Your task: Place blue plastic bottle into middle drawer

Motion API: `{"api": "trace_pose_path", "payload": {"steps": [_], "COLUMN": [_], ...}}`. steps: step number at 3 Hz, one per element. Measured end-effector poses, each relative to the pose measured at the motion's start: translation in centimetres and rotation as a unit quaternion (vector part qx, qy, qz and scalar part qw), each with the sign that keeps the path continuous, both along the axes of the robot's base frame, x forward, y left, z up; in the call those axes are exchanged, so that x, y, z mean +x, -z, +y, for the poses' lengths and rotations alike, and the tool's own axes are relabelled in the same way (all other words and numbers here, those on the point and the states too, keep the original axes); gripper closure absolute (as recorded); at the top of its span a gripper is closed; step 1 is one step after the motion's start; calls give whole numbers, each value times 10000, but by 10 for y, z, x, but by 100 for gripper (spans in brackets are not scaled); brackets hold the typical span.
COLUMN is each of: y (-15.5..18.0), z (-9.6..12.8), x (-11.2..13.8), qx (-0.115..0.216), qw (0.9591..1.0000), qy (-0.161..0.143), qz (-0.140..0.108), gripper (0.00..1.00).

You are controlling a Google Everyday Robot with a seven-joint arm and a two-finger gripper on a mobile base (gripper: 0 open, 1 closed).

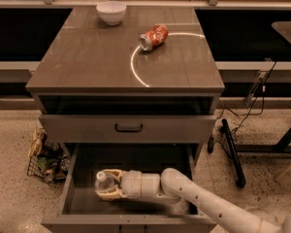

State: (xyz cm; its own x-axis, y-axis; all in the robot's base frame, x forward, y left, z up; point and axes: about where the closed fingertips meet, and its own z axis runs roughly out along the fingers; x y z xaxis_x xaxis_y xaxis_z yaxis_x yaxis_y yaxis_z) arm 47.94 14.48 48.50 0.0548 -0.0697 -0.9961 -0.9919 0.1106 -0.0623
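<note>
The blue plastic bottle [102, 181] lies on its side inside the open middle drawer [150, 161], at the front left of its grey floor, white cap pointing left. My gripper [109, 185] reaches into the drawer from the lower right, low over the floor, and its fingers are around the bottle's body. Most of the bottle is hidden by the fingers; only the cap end shows.
A crushed red soda can [153, 36] and a white bowl [111, 12] sit on the cabinet top [87, 57]. The closed drawer front with a black handle [128, 127] overhangs the open drawer. A wire basket [46, 157] stands on the floor at left; cables and a black leg [231, 149] at right.
</note>
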Motion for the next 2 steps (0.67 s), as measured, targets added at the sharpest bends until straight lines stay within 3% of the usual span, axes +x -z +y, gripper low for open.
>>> {"api": "trace_pose_path", "payload": {"steps": [1,2], "y": [8,9], "z": [3,4], "x": [4,5], "qx": [-134,-228], "qw": [9998,9996], "qy": [129,164], "qz": [-28,-92], "gripper": [51,28]}}
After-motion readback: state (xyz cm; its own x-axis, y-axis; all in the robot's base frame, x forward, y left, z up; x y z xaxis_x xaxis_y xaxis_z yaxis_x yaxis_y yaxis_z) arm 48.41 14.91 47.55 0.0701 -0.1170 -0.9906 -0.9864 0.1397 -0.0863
